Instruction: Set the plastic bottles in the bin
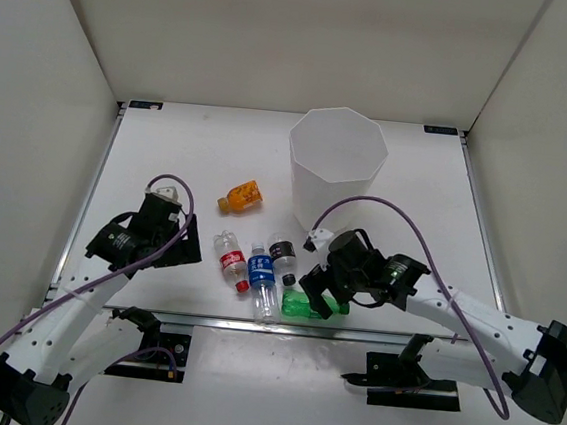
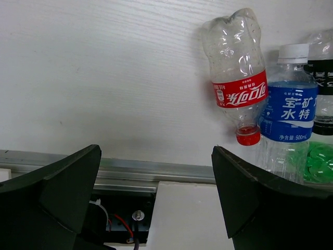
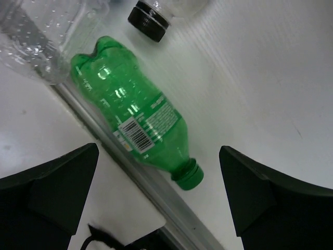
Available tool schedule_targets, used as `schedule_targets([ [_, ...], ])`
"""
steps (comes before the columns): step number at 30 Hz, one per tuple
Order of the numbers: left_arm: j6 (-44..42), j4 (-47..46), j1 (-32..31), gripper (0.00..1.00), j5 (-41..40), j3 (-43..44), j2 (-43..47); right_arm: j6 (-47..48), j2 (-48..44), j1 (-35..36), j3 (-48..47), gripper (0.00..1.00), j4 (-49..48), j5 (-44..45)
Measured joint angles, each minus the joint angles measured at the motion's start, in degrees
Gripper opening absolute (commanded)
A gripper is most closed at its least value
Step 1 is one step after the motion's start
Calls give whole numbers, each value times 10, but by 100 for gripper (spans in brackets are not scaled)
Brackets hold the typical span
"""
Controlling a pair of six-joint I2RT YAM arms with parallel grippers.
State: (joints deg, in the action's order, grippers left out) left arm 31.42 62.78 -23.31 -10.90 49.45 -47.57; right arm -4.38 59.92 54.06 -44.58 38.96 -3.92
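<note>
The green bottle point(image 1: 302, 306) lies along the table's front rail; in the right wrist view it point(image 3: 136, 120) lies just ahead of my open right gripper point(image 3: 158, 200), which hovers over it point(image 1: 323, 299). The red-label bottle point(image 1: 230, 259), blue-label bottle point(image 1: 262, 279) and black-label bottle point(image 1: 283, 251) lie side by side left of it. They also show in the left wrist view: red point(image 2: 237, 78), blue point(image 2: 285, 117), black point(image 2: 322, 83). The orange bottle point(image 1: 240, 196) lies farther back. The white bin point(image 1: 335, 167) stands behind. My left gripper point(image 1: 182, 240) is open and empty, left of the bottles.
The metal front rail point(image 2: 156, 169) runs along the table's near edge under both grippers. White enclosure walls stand at the left, right and back. A purple cable loops over each arm.
</note>
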Motion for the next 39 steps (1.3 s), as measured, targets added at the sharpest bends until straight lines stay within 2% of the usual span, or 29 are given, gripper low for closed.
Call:
schedule_targets([
  [7, 6, -7, 0, 99, 16, -21, 2, 65, 35, 28, 56, 100, -106, -12],
  [8, 7, -7, 0, 99, 17, -21, 2, 74, 40, 31, 61, 99, -119, -17],
  [10, 10, -9, 0, 99, 22, -22, 2, 85, 54, 31, 72, 86, -154, -31],
  [17, 30, -23, 0, 99, 34, -25, 2, 91, 92, 49, 128, 84, -222, -27],
  [18, 33, -26, -1, 99, 36, -27, 2, 90, 99, 52, 132, 78, -224, -26],
  [20, 43, -33, -3, 99, 40, -33, 0, 89, 108, 52, 136, 57, -228, -22],
  [22, 50, -40, -4, 99, 42, -40, -1, 86, 109, 53, 137, 44, -232, -14],
  [23, 54, -41, -4, 99, 43, -42, -3, 83, 108, 55, 137, 39, -234, -7],
  [27, 62, -46, -4, 99, 43, -47, -6, 78, 79, 72, 129, 32, -206, 15],
  [33, 71, -64, -4, 99, 44, -54, -7, 83, -3, 101, 10, 28, -118, 31],
  [39, 85, -94, -10, 98, 48, -59, -24, 153, 27, 81, -234, 25, -103, 38],
])
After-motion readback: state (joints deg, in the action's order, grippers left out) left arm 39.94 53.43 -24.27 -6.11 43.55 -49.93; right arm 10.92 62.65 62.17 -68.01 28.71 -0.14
